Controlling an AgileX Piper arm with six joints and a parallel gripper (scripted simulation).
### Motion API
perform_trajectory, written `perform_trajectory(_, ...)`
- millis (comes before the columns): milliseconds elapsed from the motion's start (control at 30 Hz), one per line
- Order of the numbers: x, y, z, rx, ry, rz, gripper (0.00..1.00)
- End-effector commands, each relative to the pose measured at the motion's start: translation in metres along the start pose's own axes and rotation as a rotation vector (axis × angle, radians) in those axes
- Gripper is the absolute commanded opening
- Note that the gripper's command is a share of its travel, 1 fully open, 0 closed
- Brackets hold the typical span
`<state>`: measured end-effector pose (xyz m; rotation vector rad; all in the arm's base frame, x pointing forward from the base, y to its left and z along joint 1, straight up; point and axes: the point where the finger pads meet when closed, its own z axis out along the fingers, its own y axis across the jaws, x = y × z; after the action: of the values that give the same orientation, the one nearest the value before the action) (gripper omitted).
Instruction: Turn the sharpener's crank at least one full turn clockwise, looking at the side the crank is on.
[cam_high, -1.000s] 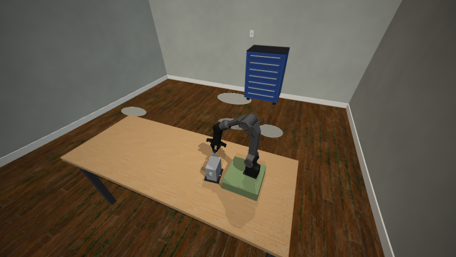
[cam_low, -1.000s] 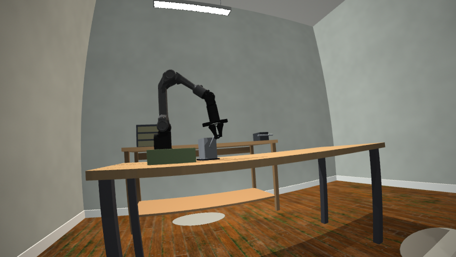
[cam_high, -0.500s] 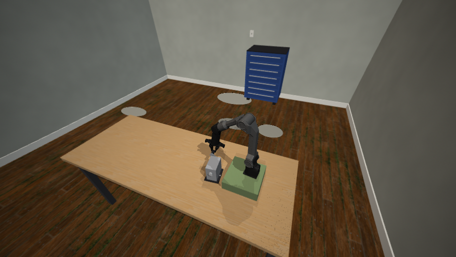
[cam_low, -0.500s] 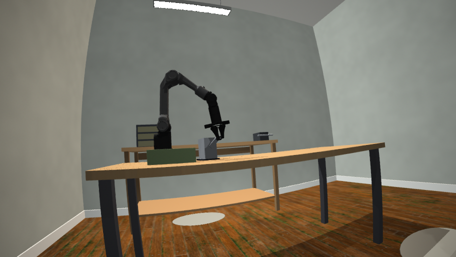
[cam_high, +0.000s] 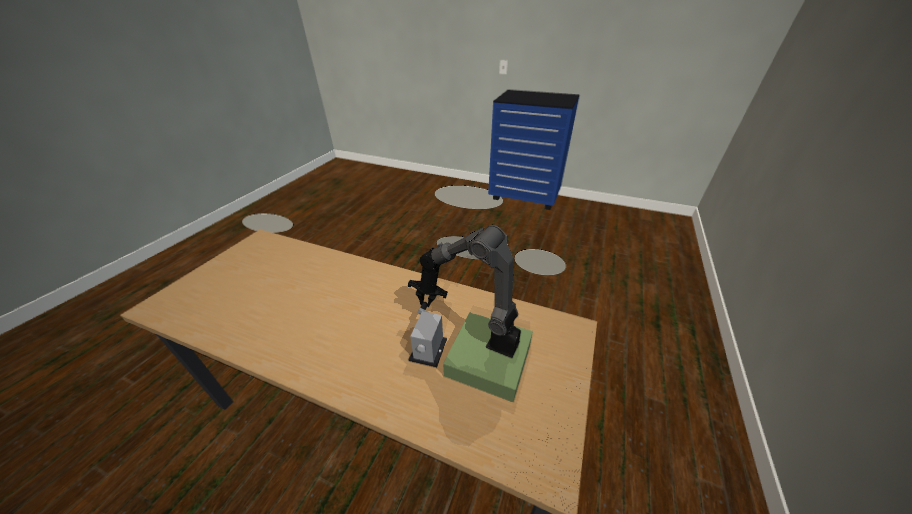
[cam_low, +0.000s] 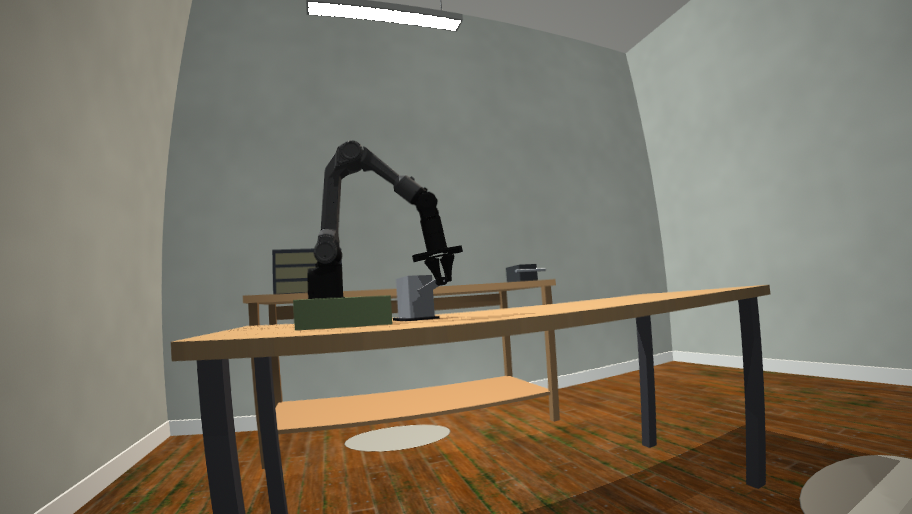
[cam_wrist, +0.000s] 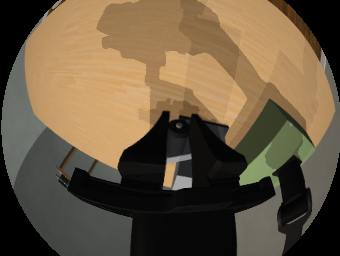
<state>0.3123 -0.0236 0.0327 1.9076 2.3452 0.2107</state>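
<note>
The grey sharpener (cam_high: 426, 338) (cam_low: 410, 297) stands on a dark base plate on the wooden table (cam_high: 287, 306) (cam_low: 572, 303), right beside the green block (cam_high: 488, 370) (cam_low: 341, 312) that carries my arm. Its thin crank (cam_low: 426, 288) rises at a slant from the side that faces the exterior camera, up to my fingers. My gripper (cam_high: 426, 305) (cam_low: 442, 278) (cam_wrist: 179, 120) points down just above and beyond the sharpener's top and is shut on the crank's handle. In the wrist view the handle shows between the fingers.
A blue drawer cabinet (cam_high: 531, 150) stands at the far wall. In the exterior view a second table (cam_low: 485, 288) stands behind, bearing a small grey box (cam_low: 520, 273) and a small drawer unit (cam_low: 290, 271).
</note>
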Motion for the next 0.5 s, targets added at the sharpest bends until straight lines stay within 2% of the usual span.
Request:
perform_trajectory(0,0.000,0.001,0.001,0.000,0.000,0.001,0.20)
perform_trajectory(467,0.000,0.002,0.017,0.002,0.001,0.000,0.20)
